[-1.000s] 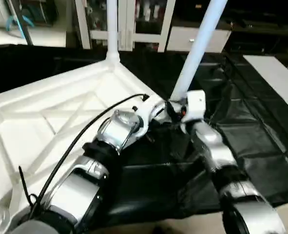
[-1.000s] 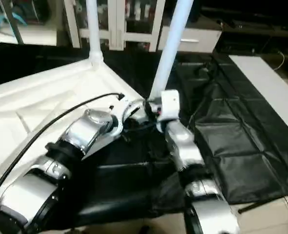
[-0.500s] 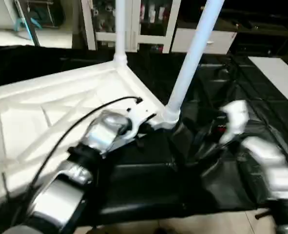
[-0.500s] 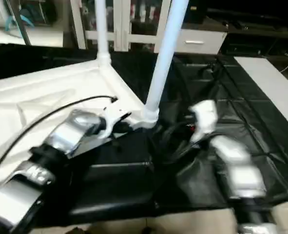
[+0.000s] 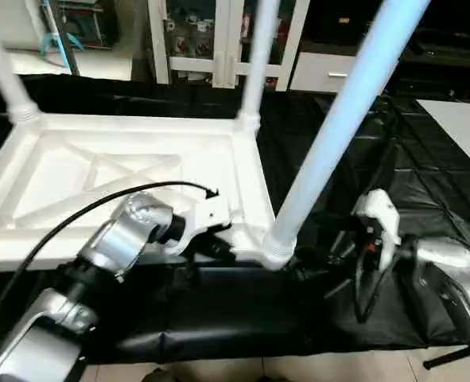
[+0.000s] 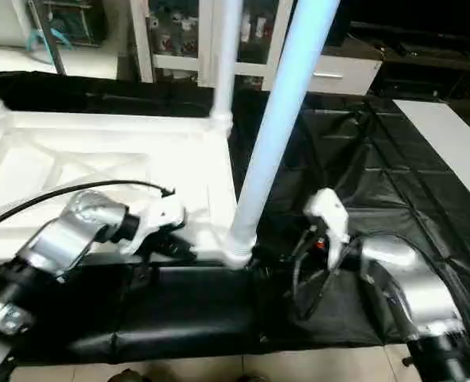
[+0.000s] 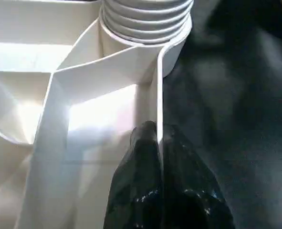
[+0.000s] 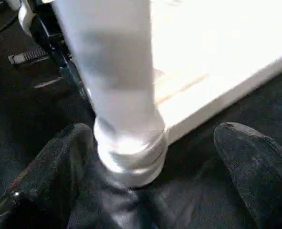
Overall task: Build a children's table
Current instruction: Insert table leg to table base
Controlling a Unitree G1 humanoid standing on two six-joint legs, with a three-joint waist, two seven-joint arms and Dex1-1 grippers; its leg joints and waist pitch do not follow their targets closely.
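The children's table point(image 5: 99, 179) lies upside down on the black cloth, its X-ribbed underside facing up and white legs rising from its corners. The nearest leg point(image 5: 338, 135) stands screwed into the near right corner, its ribbed collar point(image 8: 131, 162) against the top. My left gripper point(image 7: 157, 136) is shut on the thin rim point(image 7: 158, 86) of the top just beside that corner. My right gripper point(image 8: 152, 136) is open, and its two black fingers point(image 8: 255, 167) stand wide on either side of the collar. In the head views the right gripper point(image 5: 318, 263) sits just right of the leg's foot.
The black cloth point(image 5: 219, 318) covers the work table, whose front edge meets a tiled floor point(image 5: 298, 370). A white board point(image 5: 461, 127) lies at the far right. White cabinets point(image 5: 195, 40) stand behind the table.
My right gripper has opened, come off the leg's base and drawn back to the right of it. The head views have shifted. My left gripper stays shut on the rim.
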